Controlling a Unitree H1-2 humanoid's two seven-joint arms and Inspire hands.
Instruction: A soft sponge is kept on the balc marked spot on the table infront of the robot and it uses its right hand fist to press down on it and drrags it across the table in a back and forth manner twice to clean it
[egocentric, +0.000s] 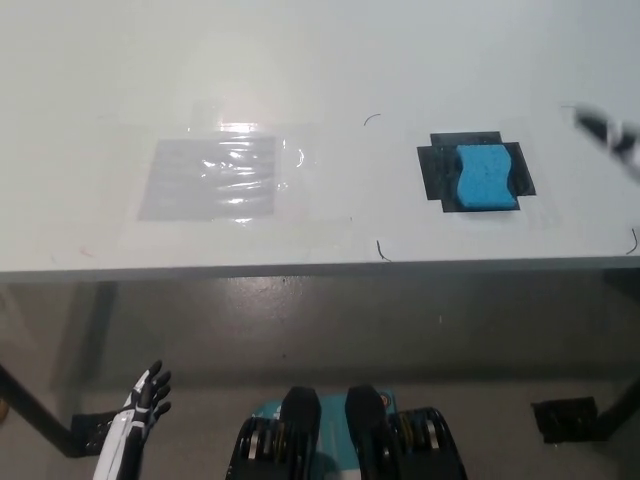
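Resting on the black marked spot (440, 170) at the right of the pale surface (320, 70), the blue sponge (486, 179) is seen lying flat and untouched. It is judged light, soft and springy, so no grasp is called for: pressure from above, on the middle of its top face, should flatten it and let it be dragged. Only a blurred part of the right hand (612, 134) is shown at the right edge, and its fingers cannot be told. The left hand (148, 392) is held low below the surface, fingers spread and empty.
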